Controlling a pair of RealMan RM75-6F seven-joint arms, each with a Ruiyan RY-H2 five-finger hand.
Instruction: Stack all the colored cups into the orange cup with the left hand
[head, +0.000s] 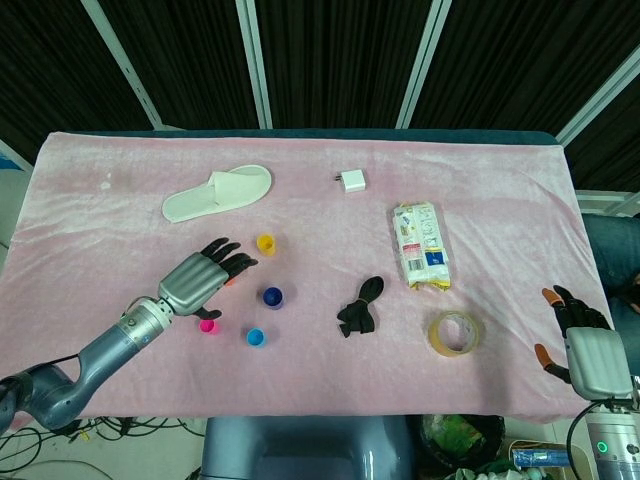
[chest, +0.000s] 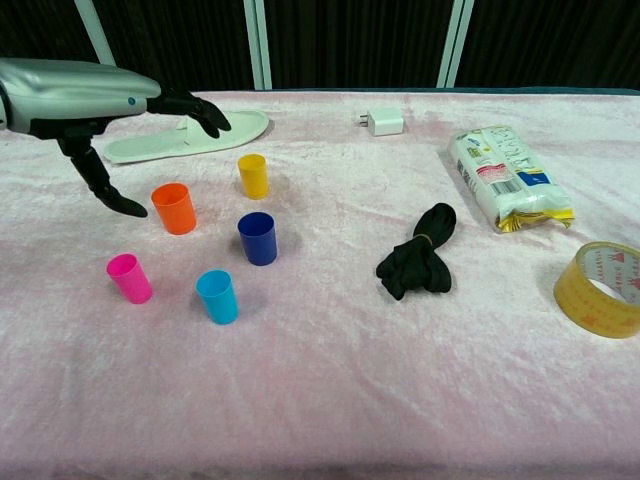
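Note:
The orange cup (chest: 174, 208) stands upright at the left of the pink cloth, with the yellow cup (chest: 253, 175) behind it to the right. The dark blue cup (chest: 258, 238), pink cup (chest: 130, 278) and cyan cup (chest: 217, 296) stand in front of it, each apart from the others. My left hand (chest: 85, 98) hovers just left of and above the orange cup, fingers spread and holding nothing, its thumb hanging down beside the cup. In the head view the left hand (head: 200, 280) covers most of the orange cup. My right hand (head: 583, 350) rests off the table's right front corner, holding nothing.
A white slipper (chest: 185, 135) lies behind the cups. A white charger (chest: 384, 122) sits at the back middle, and a snack packet (chest: 505, 178) lies at the right. A black cloth bundle (chest: 420, 252) lies mid-table, with a tape roll (chest: 600, 288) at the front right.

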